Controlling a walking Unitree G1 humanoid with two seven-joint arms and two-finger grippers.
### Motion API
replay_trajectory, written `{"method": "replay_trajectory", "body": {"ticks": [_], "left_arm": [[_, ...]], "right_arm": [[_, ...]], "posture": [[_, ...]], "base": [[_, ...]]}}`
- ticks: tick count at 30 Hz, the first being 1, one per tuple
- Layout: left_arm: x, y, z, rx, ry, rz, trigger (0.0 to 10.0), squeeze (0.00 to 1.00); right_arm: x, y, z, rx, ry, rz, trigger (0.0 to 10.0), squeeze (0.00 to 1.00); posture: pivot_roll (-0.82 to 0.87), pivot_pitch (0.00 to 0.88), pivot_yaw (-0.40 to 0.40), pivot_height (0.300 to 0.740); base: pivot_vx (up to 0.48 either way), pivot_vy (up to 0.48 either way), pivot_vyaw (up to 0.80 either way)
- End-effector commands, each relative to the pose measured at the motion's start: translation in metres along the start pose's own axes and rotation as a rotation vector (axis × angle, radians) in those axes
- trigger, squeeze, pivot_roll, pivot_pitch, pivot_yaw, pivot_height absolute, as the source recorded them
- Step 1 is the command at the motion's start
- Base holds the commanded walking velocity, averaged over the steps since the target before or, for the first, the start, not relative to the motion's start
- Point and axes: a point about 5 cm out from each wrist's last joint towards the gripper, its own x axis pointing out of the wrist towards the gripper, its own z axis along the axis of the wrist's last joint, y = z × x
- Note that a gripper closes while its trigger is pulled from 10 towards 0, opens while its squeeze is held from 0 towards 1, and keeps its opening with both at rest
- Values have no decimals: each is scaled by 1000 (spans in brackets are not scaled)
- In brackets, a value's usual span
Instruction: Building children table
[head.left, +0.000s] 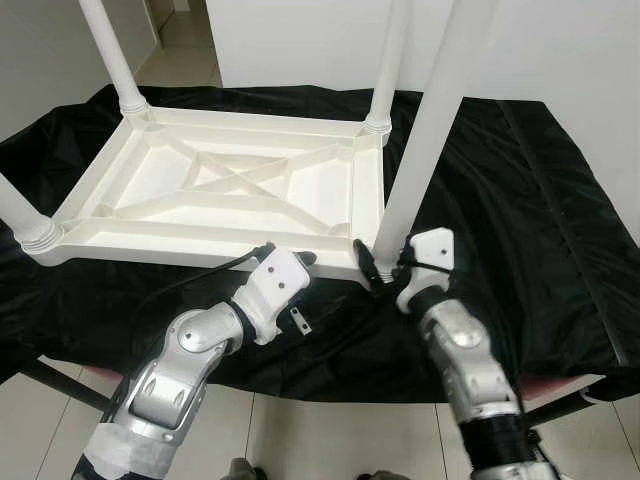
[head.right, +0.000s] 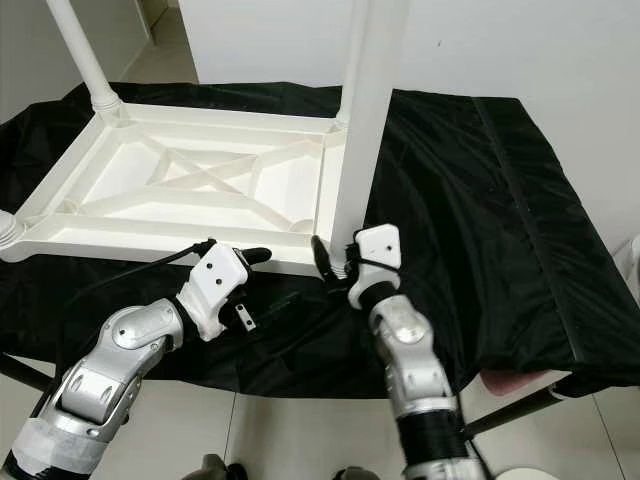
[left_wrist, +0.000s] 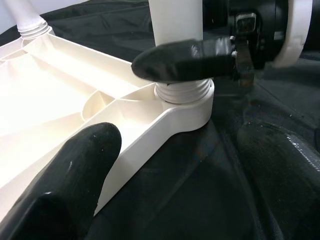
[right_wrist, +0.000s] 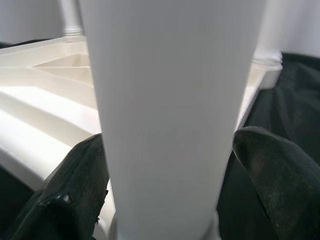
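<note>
The white table top (head.left: 220, 195) is laid upside down on a black cloth (head.left: 520, 200). Its near right leg (head.left: 425, 130) is clasped low by the right gripper (right_wrist: 170, 175). The left gripper (left_wrist: 165, 165) is held open beside that corner.

1. Both arms are silver metal with rounded, bulgy joint housings; the left arm (head.left: 185, 365) has a white fabric-looking wrap at its upper end.
2. The right arm (head.left: 470, 365) ends in a black ribbed sleeve.
3. Each wrist carries a white plastic block with small dark holes.
4. The fingers (left_wrist: 75, 180) are glossy black, long and rounded.
5. A black cable (head.left: 185, 283) loops to the left wrist.
</note>
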Motion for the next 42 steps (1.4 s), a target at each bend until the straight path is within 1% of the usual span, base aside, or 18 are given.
{"method": "replay_trajectory", "body": {"ticks": [1, 9, 10, 12, 13, 14, 15, 23, 24, 25, 30, 32, 34, 35, 37, 38, 40, 42], "left_arm": [[1, -3, -2, 7, 19, -1, 10000, 0], [3, -7, 0, 5, 11, -15, 10000, 0], [3, -8, 0, 4, 11, -16, 10000, 0], [3, -8, 0, 3, 10, -16, 10000, 0], [3, -9, 0, 3, 10, -15, 10000, 0], [3, -9, 0, 3, 10, -15, 10000, 0], [2, -9, 0, 3, 11, -14, 10000, 0], [1, -8, 0, 4, 14, -10, 10000, 0], [1, -8, 0, 3, 14, -10, 10000, 0], [1, -8, 0, 2, 15, -11, 10000, 0], [2, -8, -1, 2, 17, -15, 10000, 0], [2, -7, 0, 0, 16, -14, 10000, 0], [2, -7, 0, 0, 16, -14, 10000, 0], [2, -7, 0, 0, 16, -14, 10000, 0], [3, -8, -2, -10, 26, -12, 10000, 0], [3, -8, -2, -10, 26, -12, 10000, 0], [3, -9, -3, -25, 37, -4, 10000, 0], [3, -8, -3, -22, 38, -1, 10000, 0]], "right_arm": [[5, 3, -6, -13, 18, 139, 10000, 0], [18, -7, -9, -69, 74, 320, 10000, 0], [19, -9, -10, -72, 87, 337, 9451, 0], [19, -11, -11, -73, 95, 344, 9451, 0], [20, -14, -12, -74, 98, 347, 4549, 0], [20, -14, -12, -74, 98, 347, 4549, 0], [20, -16, -13, -73, 103, 347, 0, 0], [16, -21, -18, -45, 117, 356, 0, 0], [15, -21, -19, -34, 116, 342, 4000, 0], [15, -21, -19, -19, 112, 333, 10000, 0], [14, -17, -18, 11, 102, 259, 10000, 0], [14, -15, -20, 13, 110, 140, 10000, 0], [14, -15, -20, 13, 110, 140, 10000, 0], [15, -14, -20, 8, 111, 97, 10000, 0], [14, -4, -21, 62, 99, -37, 10000, 0], [14, -4, -21, 62, 99, -37, 10000, 0], [7, 6, -28, 104, 85, -197, 10000, 0], [4, 12, -32, 123, 85, -250, 10000, 0]], "posture": [[-106, 77, 44, 740], [-97, 63, 42, 740], [-93, 62, 41, 740], [-92, 61, 40, 740], [-90, 60, 38, 740], [-90, 60, 38, 740], [-88, 60, 37, 740], [-91, 63, 45, 740], [-93, 65, 46, 740], [-97, 66, 49, 740], [-101, 72, 54, 740], [-102, 83, 52, 740], [-102, 83, 52, 740], [-102, 83, 52, 740], [-104, 87, 50, 740], [-104, 87, 50, 740], [-107, 91, 52, 740], [-104, 92, 51, 740]], "base": [[0, 0, 0], [0, 0, 0], [0, 0, 0], [0, 0, 0], [0, 0, 0], [0, 0, 0], [0, 0, 0], [0, 0, 0], [0, 0, 0], [0, 0, 0], [0, 0, 0], [0, 0, 0], [0, 0, 0], [0, 0, 0], [0, 0, 0], [0, 0, 0], [0, 0, 0], [0, 0, 0]]}}
